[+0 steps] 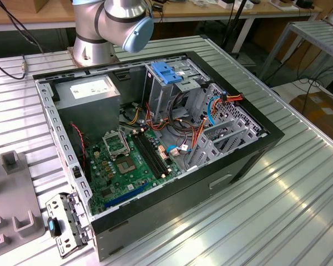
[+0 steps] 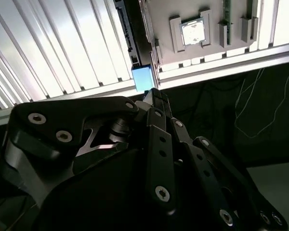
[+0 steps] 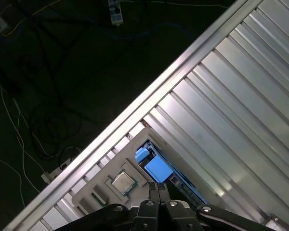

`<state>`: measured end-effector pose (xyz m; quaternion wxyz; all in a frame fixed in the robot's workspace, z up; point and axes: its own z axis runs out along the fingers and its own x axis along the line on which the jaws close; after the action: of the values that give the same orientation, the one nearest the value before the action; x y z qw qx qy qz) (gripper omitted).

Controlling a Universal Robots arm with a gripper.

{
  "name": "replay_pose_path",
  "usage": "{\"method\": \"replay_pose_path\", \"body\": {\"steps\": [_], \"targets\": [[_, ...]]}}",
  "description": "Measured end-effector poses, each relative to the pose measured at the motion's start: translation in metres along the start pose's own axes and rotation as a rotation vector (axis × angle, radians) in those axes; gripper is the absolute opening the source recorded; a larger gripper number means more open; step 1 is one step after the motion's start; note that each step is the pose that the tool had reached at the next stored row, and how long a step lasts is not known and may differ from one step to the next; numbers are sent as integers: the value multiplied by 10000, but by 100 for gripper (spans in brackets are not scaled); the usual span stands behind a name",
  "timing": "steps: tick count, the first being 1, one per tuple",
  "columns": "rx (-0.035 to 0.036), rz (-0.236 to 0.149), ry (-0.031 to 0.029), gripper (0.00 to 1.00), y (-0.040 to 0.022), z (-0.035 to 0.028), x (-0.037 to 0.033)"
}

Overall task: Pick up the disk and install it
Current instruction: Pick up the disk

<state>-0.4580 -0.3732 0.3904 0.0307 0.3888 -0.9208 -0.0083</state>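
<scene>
Disk [image 3: 158, 168] [image 2: 143, 79] sitting on edge in the grey fixture [image 2: 221, 53], not yet installed.
In both wrist views the hand [image 3: 159, 190] [image 2: 153, 94] is hovering right at the disk's blue rail end, near a processor chip [image 3: 124, 183]; it is shut on nothing. In the exterior view the computer case [image 1: 155, 210] is lying open on the tabletop [image 1: 266, 210], its drive cage [image 1: 177, 94] taking nothing yet.

Both wrist views (2, looking down) share tabletop [image 3: 241, 96].

Silver-grey arm [image 1: 108, 22] with a pale blue joint cap [image 1: 139, 32]; black end effector [image 2: 154, 96] linkages (silver screws throughout).
</scene>
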Motion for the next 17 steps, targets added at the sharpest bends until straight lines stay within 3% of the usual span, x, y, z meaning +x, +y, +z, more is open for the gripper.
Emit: {"method": "replay_pose_path", "body": {"steps": [3,8,11,16,17], "targets": [[40,-743,25,11,0,2,0],[105,-1379,23,11,0,3,-1],[219,-1436,-70,11,0,7,0],[535,-1527,-330,11,-1,10,0],[549,-1599,-338,11,-1,10,-1]]}}
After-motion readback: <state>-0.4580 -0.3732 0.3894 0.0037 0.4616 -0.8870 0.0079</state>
